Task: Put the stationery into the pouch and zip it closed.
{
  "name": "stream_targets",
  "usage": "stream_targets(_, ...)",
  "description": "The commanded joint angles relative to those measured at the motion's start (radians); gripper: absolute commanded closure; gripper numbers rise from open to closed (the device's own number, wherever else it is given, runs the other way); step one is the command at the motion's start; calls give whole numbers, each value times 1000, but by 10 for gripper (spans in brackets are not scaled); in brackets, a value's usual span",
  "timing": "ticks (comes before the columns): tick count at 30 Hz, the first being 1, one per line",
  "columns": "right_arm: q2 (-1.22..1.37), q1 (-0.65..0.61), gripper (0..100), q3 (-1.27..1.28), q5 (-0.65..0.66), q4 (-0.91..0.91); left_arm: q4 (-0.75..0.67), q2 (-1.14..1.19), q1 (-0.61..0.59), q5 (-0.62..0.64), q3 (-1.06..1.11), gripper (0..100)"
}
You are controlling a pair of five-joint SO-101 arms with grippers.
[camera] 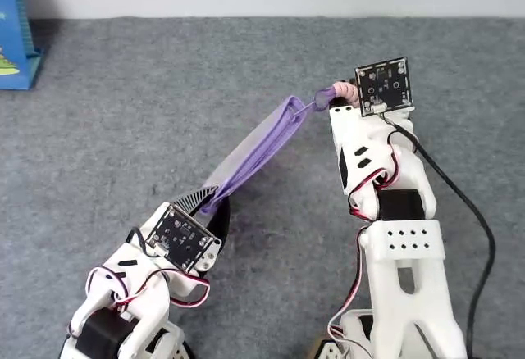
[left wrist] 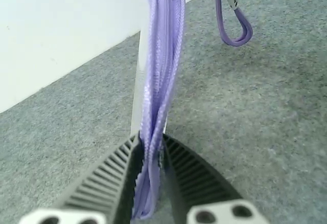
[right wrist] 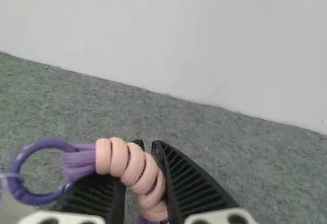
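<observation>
no text, label or number can be read.

purple pouch (camera: 261, 150), stretched taut, edge-up, purple loop (right wrist: 46, 143) with pink coil (right wrist: 134, 170) at one end

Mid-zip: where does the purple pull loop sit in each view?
High view: purple pull loop between the far end of the pouch and the pink coil.
Left wrist view: loop hangs beside the far end of the pouch.
Right wrist view: loop joins the pink coil.
Shared landmark: the pink coil, high and right wrist views.
</observation>
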Motion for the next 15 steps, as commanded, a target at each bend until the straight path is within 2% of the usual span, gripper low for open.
stream_targets(1, 19, 87, 991, -63, 26, 53, 5, -3, -15, 5, -35, 971)
stream_targets(5, 19, 90, 987, -63, 41, 157, 48, -3, -23, 12, -51, 811)
stream_targets(7, 19, 93, 977, -63, 41, 211, 72, -3, -23, 60, -68, 740)
stream_targets(10, 18, 93, 896, -66, 38, 317, 78, -3, -44, 138, -104, 719)
stream_targets(13, -7, 96, 806, -66, 0, 430, 78, -3, -91, 144, -133, 718)
stream_targets(15, -42, 104, 783, -66, -26, 509, 78, -3, -110, 146, -140, 718)
